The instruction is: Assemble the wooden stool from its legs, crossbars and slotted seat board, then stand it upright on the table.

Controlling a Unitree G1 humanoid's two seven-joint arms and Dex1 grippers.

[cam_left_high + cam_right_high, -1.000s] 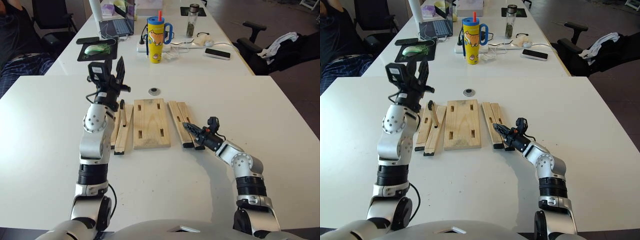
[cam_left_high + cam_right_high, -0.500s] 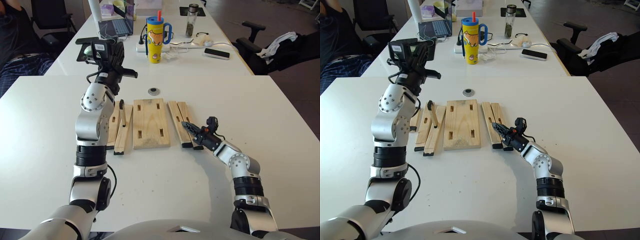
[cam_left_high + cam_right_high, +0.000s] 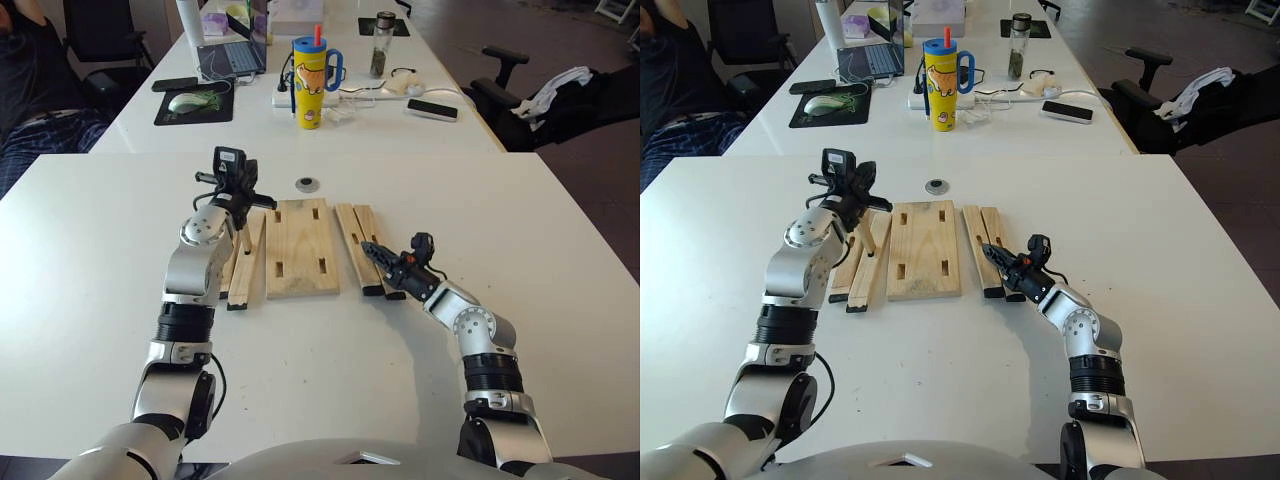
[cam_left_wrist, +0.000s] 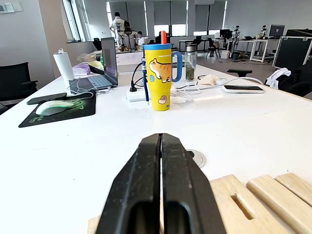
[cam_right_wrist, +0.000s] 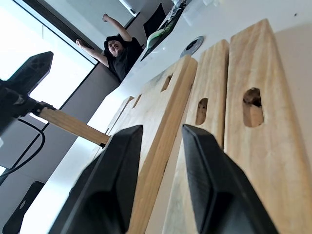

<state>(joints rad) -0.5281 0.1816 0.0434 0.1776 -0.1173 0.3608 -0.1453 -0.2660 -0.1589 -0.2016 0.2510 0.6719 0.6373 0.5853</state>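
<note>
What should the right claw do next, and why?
Probably ease forward and close on the nearest leg: the right claw is open and low over the legs' near ends, while the left claw is shut near a crossbar.

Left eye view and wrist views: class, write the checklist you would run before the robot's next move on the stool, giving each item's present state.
1. Pale wooden slotted seat board lies flat on the white table, between the leg pairs: ok.
2. Right gripper open, at the near end of the right pair of wooden legs: ok.
3. Left gripper shut: ok.
4. Left gripper really holding the thin tilted wooden crossbar: cannot tell.
5. Crossbar seated in a slot of the left legs: cannot tell.
6. Stool assembled and upright: not ok.
</note>
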